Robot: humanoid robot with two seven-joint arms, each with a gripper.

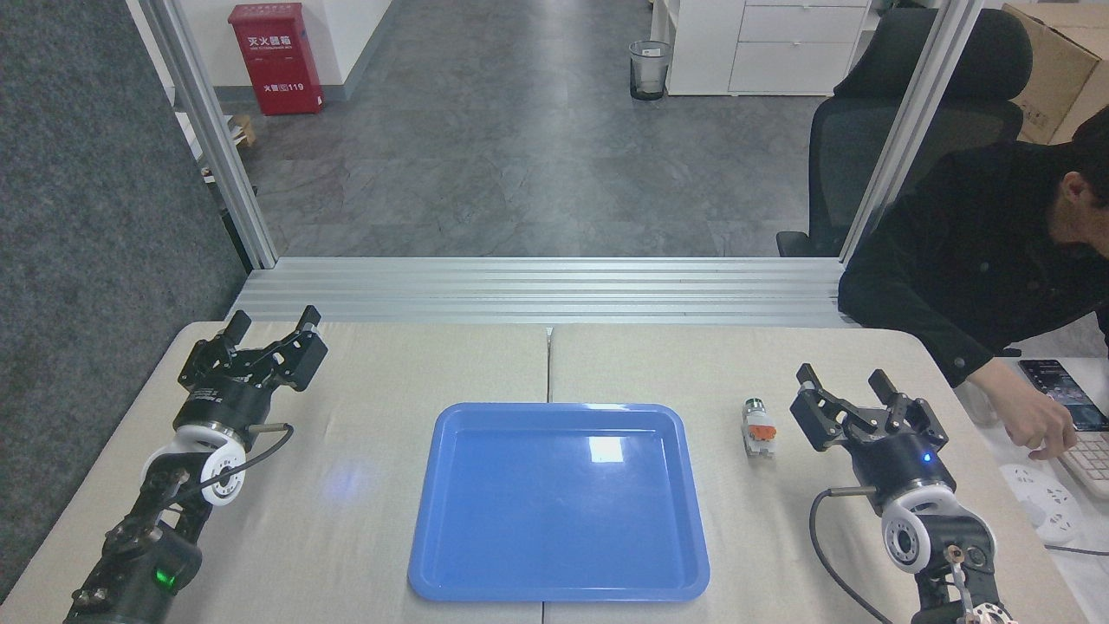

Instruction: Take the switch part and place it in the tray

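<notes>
- Small white plastic switch part (758,427) with orange middle and silvery cylindrical end: lying on the beige table (364,485), in the gap between the large glossy blue plastic tray (559,589) and the right gripper (847,387). Not touching either.
- Long axis runs roughly away from me; cylindrical end points to the far side.
- Black right gripper: fingers spread apart, empty, just to the right of the part, tips level with its far end.
- Black left gripper (272,324): fingers also apart, empty, well off on the other side of the tray.
- Call: right arm is the nearer by far. The part sits to its left, so it needs a short leftward shift, then closing across the short white sides.
- Tray is empty; drop-off is further left.
</notes>
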